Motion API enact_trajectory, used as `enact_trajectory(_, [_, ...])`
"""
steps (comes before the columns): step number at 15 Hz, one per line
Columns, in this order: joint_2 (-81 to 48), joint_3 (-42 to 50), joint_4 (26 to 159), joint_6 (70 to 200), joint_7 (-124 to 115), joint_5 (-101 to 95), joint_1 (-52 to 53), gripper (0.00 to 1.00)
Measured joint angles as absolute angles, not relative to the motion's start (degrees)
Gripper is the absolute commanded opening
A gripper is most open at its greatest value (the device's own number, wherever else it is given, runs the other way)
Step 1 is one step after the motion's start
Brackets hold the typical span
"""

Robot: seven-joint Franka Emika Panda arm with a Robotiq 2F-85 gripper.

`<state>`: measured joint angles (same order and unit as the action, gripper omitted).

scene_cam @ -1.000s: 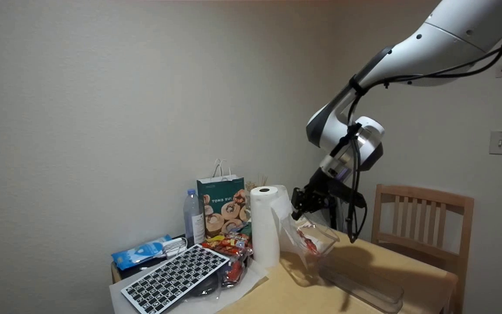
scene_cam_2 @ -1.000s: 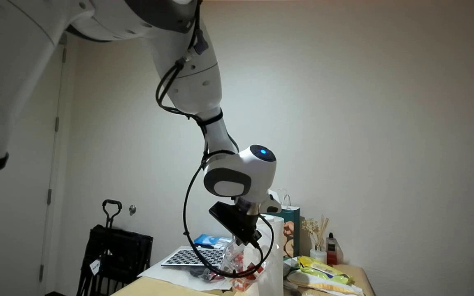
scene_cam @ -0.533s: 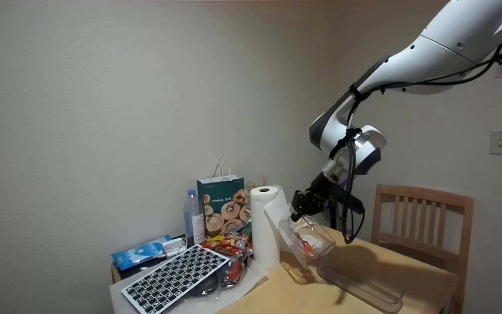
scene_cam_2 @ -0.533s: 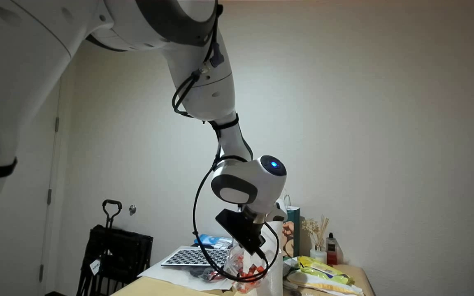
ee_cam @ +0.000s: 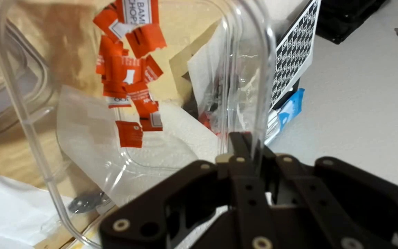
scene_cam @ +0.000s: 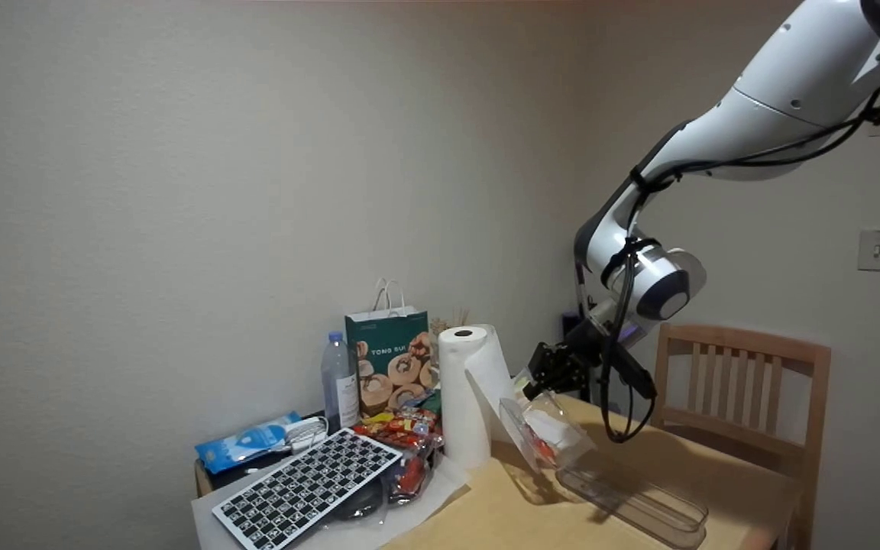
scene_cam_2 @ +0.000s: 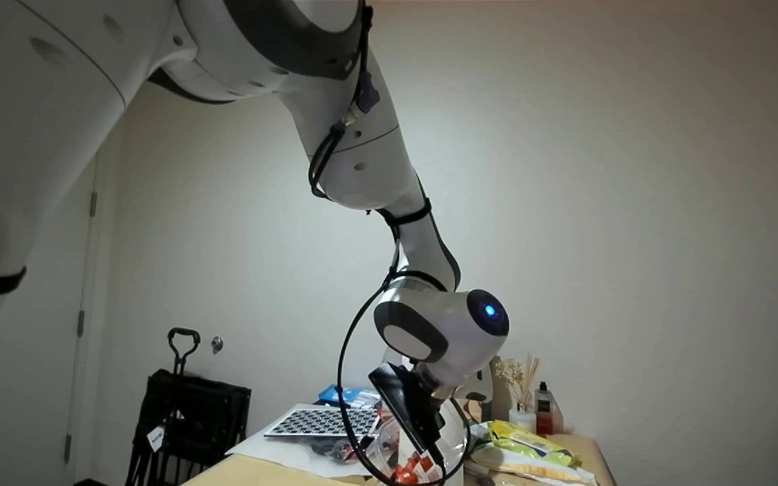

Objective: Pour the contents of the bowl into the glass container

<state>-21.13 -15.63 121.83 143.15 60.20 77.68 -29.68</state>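
Observation:
The bowl is a clear plastic box (scene_cam: 562, 437) held tilted above the table; its wall fills much of the wrist view (ee_cam: 235, 62). Several red packets (ee_cam: 126, 74) lie in it, also showing in both exterior views (scene_cam: 541, 447) (scene_cam_2: 408, 471). My gripper (ee_cam: 249, 147) is shut on the bowl's side wall near the rim; it also shows in an exterior view (scene_cam: 533, 387). The glass container, a long clear tray (scene_cam: 631, 506), stands on the table below and beside the bowl. Its corner shows at the left of the wrist view (ee_cam: 41, 77) and looks empty.
A paper towel roll (scene_cam: 464, 397) stands close to the bowl, its loose sheet (scene_cam: 492, 374) hanging by the bowl. A checkered board (scene_cam: 308, 489), snack bags (scene_cam: 406, 435), a bottle (scene_cam: 339, 382) and a green paper bag (scene_cam: 386, 359) stand behind. A wooden chair (scene_cam: 742, 374) is at the table's end.
The arm and hand have moved down and to the right in both exterior views. The bowl has moved slightly down with the hand and its tilt has changed a little. The packets remain inside.

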Motion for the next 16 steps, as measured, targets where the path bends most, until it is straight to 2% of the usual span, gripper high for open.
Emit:
enact_trajectory(1, [-21.13,-15.19,121.81,143.15,60.12,77.94,-28.92,0.02])
enact_trajectory(9, [-17.43,-1.01,121.87,142.92,54.96,81.75,-15.32,0.02])
enact_trajectory(16, [-7.23,0.77,123.61,167.0,37.22,80.72,-5.9,0.02])
